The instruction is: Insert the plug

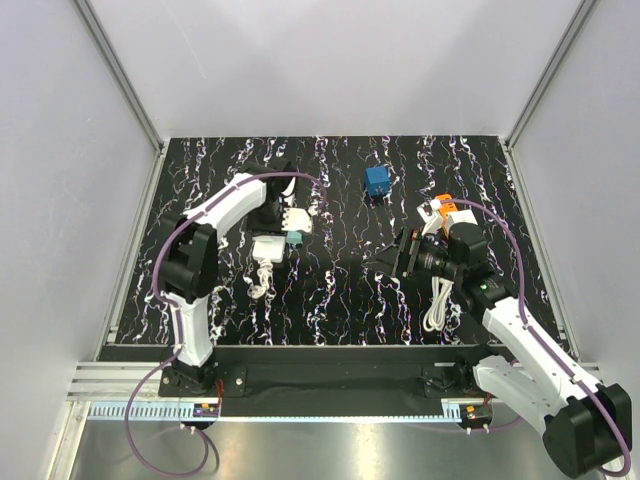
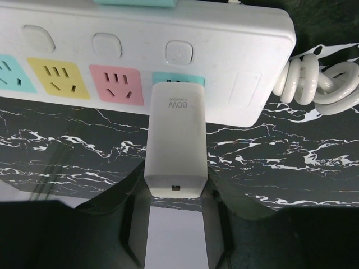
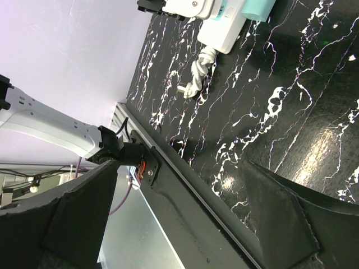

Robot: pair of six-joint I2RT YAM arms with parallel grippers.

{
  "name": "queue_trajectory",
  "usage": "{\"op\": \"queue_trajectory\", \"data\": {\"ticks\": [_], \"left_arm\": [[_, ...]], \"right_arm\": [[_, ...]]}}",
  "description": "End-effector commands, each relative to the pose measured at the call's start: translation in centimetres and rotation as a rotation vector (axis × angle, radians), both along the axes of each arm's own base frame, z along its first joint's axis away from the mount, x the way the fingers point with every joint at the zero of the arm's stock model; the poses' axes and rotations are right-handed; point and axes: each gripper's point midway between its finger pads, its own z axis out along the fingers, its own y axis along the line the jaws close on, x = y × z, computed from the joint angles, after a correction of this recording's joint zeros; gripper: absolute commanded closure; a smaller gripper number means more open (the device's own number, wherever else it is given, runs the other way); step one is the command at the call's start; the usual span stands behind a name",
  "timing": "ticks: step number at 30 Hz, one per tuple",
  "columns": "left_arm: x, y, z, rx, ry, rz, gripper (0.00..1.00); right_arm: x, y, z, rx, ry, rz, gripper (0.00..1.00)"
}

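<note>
We find the left end effector (image 2: 175, 235) pinching the rear of the white 80W charger plug (image 2: 175, 140). Its front end meets the teal socket (image 2: 178, 78) of the white power strip (image 2: 112, 33); we cannot tell whether it is fully seated. The right end effector (image 1: 400, 252) hangs spread above the bench (image 1: 340, 300), well apart.
</note>
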Motion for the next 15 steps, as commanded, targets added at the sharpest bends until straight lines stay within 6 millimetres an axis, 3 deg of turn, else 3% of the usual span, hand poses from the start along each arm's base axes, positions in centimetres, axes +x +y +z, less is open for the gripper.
{"op": "queue_trajectory", "data": {"ticks": [1,8,15], "left_arm": [[-1.8,-2.8,-6.0,-0.06,0.138,-0.005,1.0],[-2.5,-1.5,-5.9,0.07,0.15,-0.014,1.0],[-2.7,-2.3,-6.1,0.12,0.175,-0.038,1.0]], "right_arm": [[0.0,-0.1,0.4,-0.006,-0.045,-0.001,0.0],[-0.2,-0.3,0.2,-0.02,-0.049,-0.007,0.0],[-0.5,-0.3,0.3,-0.025,-0.06,-0.003,0.0]]}}
